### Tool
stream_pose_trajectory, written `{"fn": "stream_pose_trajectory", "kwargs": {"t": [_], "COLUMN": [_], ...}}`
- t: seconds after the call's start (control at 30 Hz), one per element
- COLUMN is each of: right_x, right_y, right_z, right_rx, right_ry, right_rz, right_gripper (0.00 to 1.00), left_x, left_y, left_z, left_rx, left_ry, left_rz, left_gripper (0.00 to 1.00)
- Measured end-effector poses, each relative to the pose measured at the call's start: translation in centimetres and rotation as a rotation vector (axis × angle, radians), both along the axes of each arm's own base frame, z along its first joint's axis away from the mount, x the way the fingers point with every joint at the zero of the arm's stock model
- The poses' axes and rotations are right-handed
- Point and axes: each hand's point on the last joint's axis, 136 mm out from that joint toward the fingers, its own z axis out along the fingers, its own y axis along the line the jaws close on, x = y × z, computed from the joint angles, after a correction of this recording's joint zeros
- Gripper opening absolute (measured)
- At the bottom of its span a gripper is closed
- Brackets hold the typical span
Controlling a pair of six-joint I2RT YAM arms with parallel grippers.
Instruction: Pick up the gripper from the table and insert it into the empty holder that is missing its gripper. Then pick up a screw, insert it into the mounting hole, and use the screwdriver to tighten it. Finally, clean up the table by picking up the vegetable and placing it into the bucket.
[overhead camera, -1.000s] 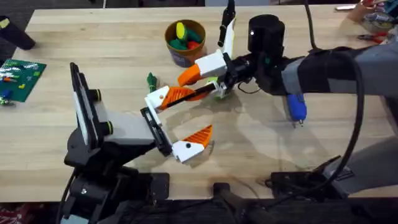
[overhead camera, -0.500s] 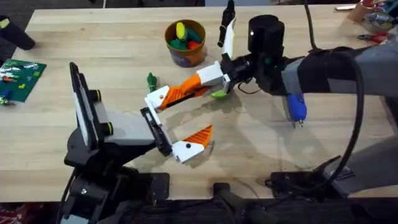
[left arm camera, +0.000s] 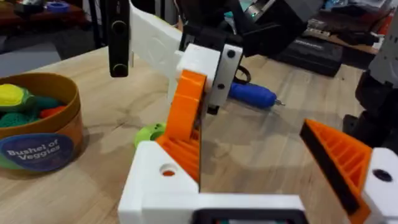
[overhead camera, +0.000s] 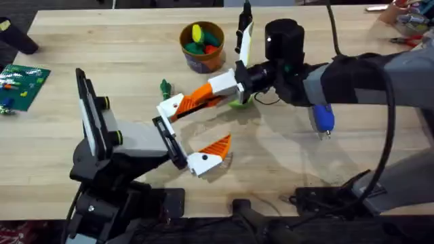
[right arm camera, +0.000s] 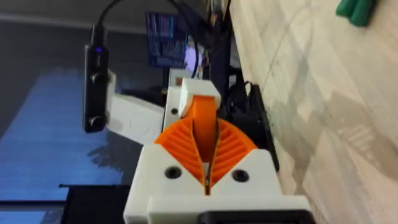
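The gripper (overhead camera: 199, 98), an orange ribbed wedge, slants from the white holder (overhead camera: 171, 108) on my left arm's far jaw up into my right gripper (overhead camera: 215, 89), which is shut on its upper end. In the left wrist view the orange gripper (left arm camera: 186, 118) has its lower end against the holder (left arm camera: 155, 186), beside the round mounting hole (left arm camera: 168, 169). My left gripper (overhead camera: 196, 129) stands open. The blue screwdriver (overhead camera: 323, 118) lies to the right. The dark green vegetable (overhead camera: 165, 87) lies behind the holder. The bucket (overhead camera: 196, 62) stands behind it.
A lime green ring (overhead camera: 239, 102) lies under my right gripper. A green board (overhead camera: 24, 85) sits at the table's left edge and a black object (overhead camera: 17, 37) at the far left corner. Red tools (overhead camera: 407, 37) lie at the far right.
My right gripper's fingers have come together on the orange gripper, and the wrist has shifted slightly left. The left arm has not moved.
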Motion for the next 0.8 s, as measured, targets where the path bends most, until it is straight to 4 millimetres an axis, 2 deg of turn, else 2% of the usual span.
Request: {"fn": "stream_pose_trajectory", "kwargs": {"t": [0.43, 0.63, 0.8], "right_x": [0.4, 0.5, 0.4], "right_y": [0.6, 0.7, 1.1], "right_z": [-0.1, -0.2, -0.4], "right_rx": [-0.02, -0.029, -0.039], "right_ry": [0.002, 0.007, 0.013], "right_rz": [-0.042, -0.055, -0.059], "right_gripper": [0.026, 0.144, 0.306], "left_x": [0.4, 0.5, 0.3], "left_y": [0.3, 0.3, 0.2], "left_z": [0.0, 0.0, 0.0], "left_rx": [-0.009, -0.009, -0.005], "left_ry": [0.017, 0.016, 0.008], "left_rz": [0.028, 0.031, 0.021], "left_gripper": [0.984, 0.984, 0.984]}}
